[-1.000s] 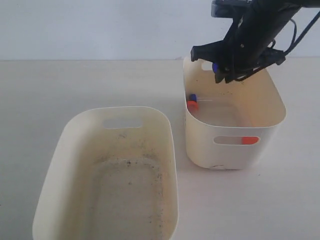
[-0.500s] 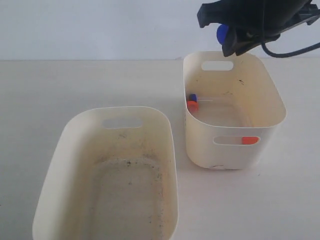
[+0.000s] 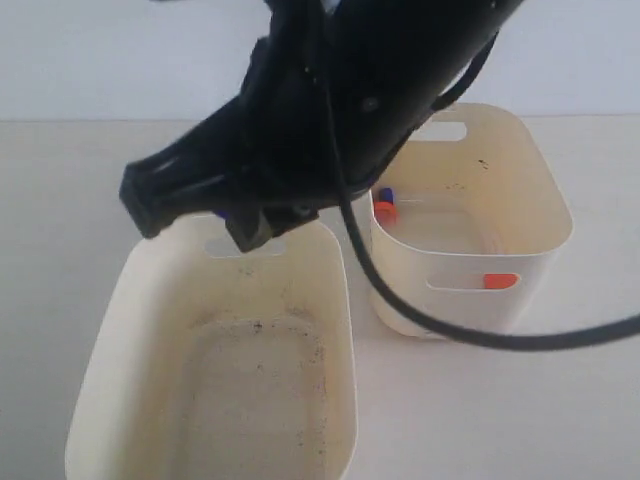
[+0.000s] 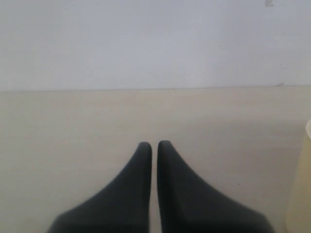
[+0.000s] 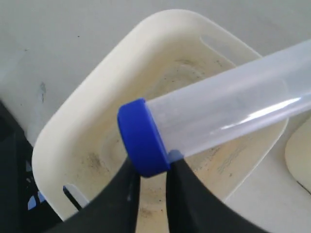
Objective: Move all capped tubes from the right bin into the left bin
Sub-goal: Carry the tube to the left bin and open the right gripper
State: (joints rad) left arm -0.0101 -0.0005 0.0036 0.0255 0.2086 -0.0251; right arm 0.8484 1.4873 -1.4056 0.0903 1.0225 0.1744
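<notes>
My right gripper [image 5: 150,167] is shut on a capped tube [image 5: 221,109], a clear one, pinched at its blue cap [image 5: 142,137]. It hangs above the left bin [image 5: 73,116], whose floor is speckled with grime. In the exterior view the right gripper [image 3: 252,230] reaches across to the far end of the left bin [image 3: 340,300], and the arm hides most of the held tube. In the right bin [image 3: 470,312] lie more tubes: a blue cap [image 3: 386,194], an orange cap [image 3: 385,210], and another orange cap [image 3: 500,281] seen through the slot handle. My left gripper [image 4: 154,144] is shut and empty above bare table.
The black right arm [image 3: 370,90] and its cable [image 3: 470,338] cross over the gap between the bins and part of the right bin. A cream bin edge [image 4: 301,184] shows at the side of the left wrist view. A pale wall stands behind the table.
The right arm has swung from above the right bin's far end over to the left bin's far end, carrying the blue-capped tube with it.
</notes>
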